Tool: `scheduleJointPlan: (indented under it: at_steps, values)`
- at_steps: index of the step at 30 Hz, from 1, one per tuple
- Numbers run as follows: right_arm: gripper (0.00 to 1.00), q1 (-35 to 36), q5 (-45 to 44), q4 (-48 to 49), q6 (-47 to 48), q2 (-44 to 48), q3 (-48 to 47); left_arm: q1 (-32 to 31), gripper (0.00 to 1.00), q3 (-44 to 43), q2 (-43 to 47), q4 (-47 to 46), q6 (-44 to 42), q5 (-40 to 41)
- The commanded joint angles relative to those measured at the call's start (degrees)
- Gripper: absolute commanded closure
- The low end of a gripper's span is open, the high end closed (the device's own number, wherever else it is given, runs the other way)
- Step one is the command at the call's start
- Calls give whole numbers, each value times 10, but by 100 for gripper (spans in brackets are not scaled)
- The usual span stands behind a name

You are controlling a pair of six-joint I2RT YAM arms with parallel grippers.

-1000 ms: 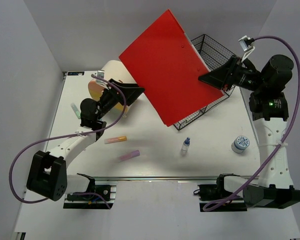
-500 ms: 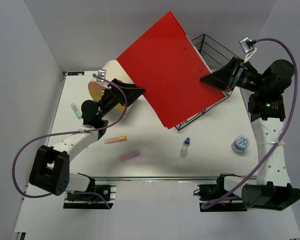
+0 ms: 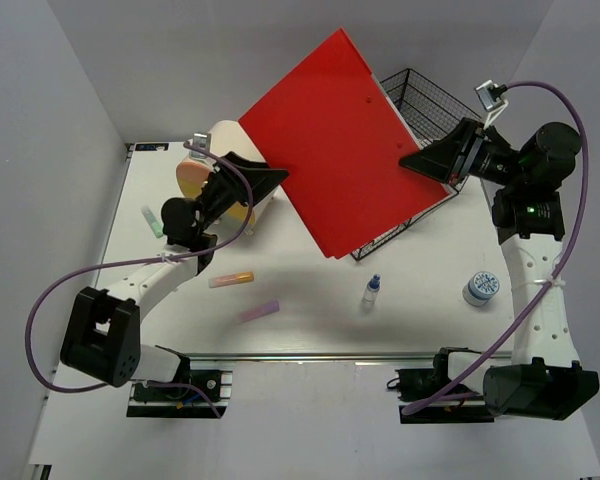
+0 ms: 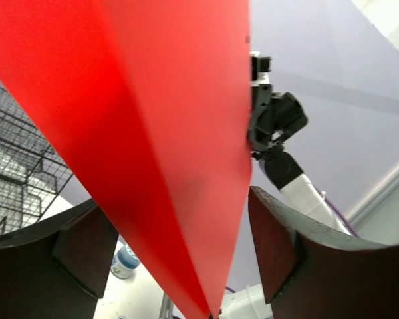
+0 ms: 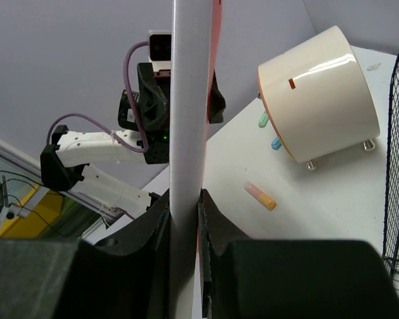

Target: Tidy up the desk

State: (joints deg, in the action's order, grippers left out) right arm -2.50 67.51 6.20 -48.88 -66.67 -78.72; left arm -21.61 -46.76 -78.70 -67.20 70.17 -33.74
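Right gripper (image 5: 184, 197): is pinching the red folder (image 3: 340, 140) above the wire basket (image 3: 423, 98).
Left gripper (image 4: 176, 212): is straddling the folder's edge opposite the basket, jaws spread.

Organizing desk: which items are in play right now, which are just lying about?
In play: red folder, clamped in right gripper; open left gripper straddling its edge; probably wire basket.
Lying about on the desk: cream drum, green marker, orange marker, purple marker, small bottle, round jar.
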Motion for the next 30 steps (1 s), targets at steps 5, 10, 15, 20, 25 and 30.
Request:
scheduleJointPlan:
  at_steps: [5, 10, 15, 20, 25, 30]
  values:
    - [100, 3, -4, 40, 15, 3, 8, -4, 31, -28, -15, -43, 43, -24]
    - [100, 8, -6, 48, 12, 7, 14, -9, 41, -27, -18, -40, 46, -24]
    - [100, 13, -10, 34, 27, 11, 20, -9, 49, -29, -15, -39, 48, -20]
    - [100, 23, -21, 23, 45, 15, 29, -14, 59, -39, -17, -36, 47, -20]
    - [100, 24, -24, 18, 52, 20, 31, -19, 71, -43, -19, -29, 48, -20]
    - [100, 43, -29, 1, 79, 23, 30, -25, 91, -54, -23, -16, 50, -33]
